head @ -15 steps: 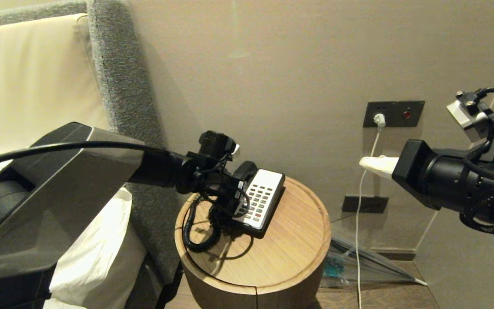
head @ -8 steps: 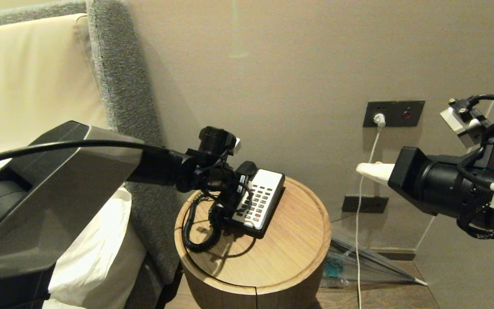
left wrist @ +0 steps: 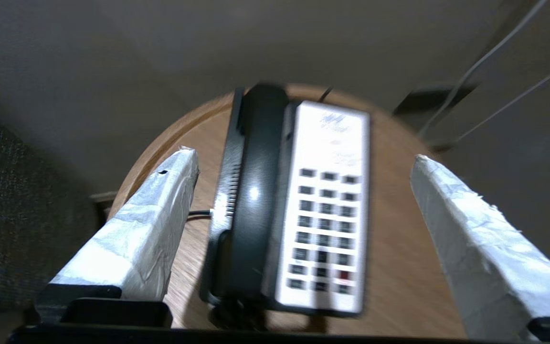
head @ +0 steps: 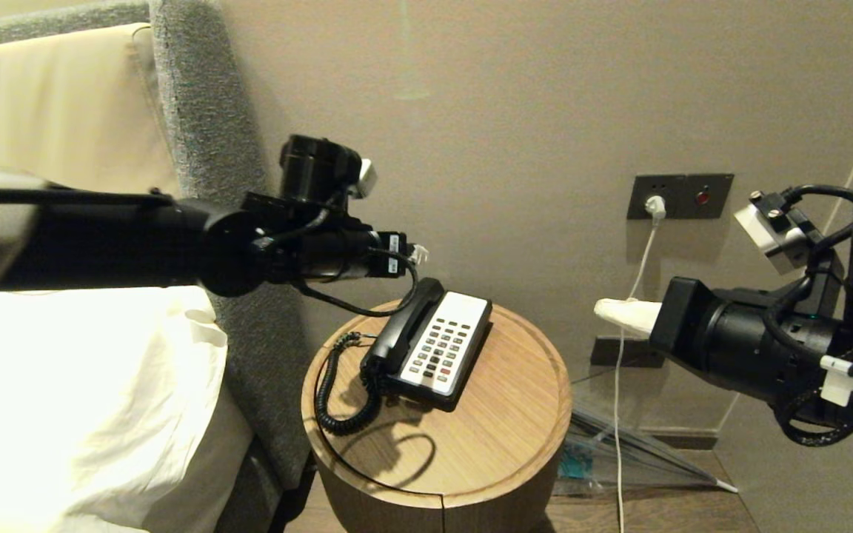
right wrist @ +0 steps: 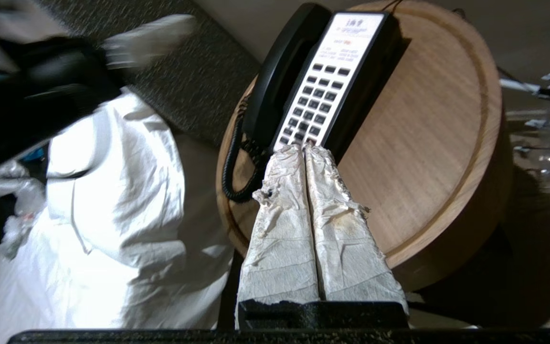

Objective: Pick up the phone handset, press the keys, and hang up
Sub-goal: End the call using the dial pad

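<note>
Handset: one phone handset (head: 399, 330) – lying in its cradle on the phone, beside the keys (head: 438, 345).
Table: one round wooden table (head: 500, 437).
Left gripper (left wrist: 303, 186): spread wide, empty, above the phone.
Right gripper (right wrist: 303, 149): pressed together, empty – fingers and wrist in head view.
Blurred: key markings.

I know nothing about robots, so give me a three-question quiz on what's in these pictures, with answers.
1. True or false: the phone handset lies in its cradle on the phone.
2. Which gripper has its fingers spread wide? A. left gripper B. right gripper
3. What does the phone stand on?

Key
1. True; it lies beside the keys, with no gripper touching it.
2. A. The left one hangs open above the phone; the right one's fingers are pressed together, off to the right of the table.
3. The round wooden table by the bed.
</note>
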